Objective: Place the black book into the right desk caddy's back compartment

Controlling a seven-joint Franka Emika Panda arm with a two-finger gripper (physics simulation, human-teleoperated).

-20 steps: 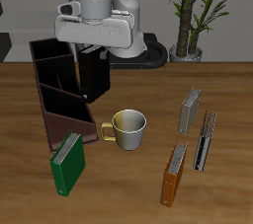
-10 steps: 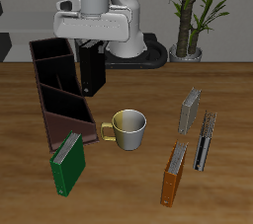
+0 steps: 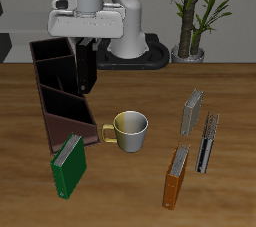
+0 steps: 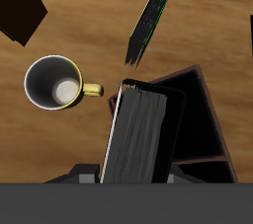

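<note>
The black book [image 3: 88, 68] hangs upright in the air, gripped at its top edge by the pincer [image 3: 87, 41], whose fingers are closed against the book's two covers. It is at the inner rim of the desk caddy [image 3: 60, 96], over the far end where the back compartment [image 3: 55, 66] lies; its lower edge is not seen resting on anything. In the wrist view the book [image 4: 138, 134] shows its dark cover and pale page edge, with the caddy's brown wall [image 4: 203, 110] just beside it. A cream mug [image 3: 128, 131] with a yellow handle stands on the table [image 3: 130, 196] near the caddy's front end. A green book [image 3: 68, 164] lies nearer the table's front edge. Well apart are an orange book [image 3: 176, 177] and two grey books [image 3: 193, 112].
</note>
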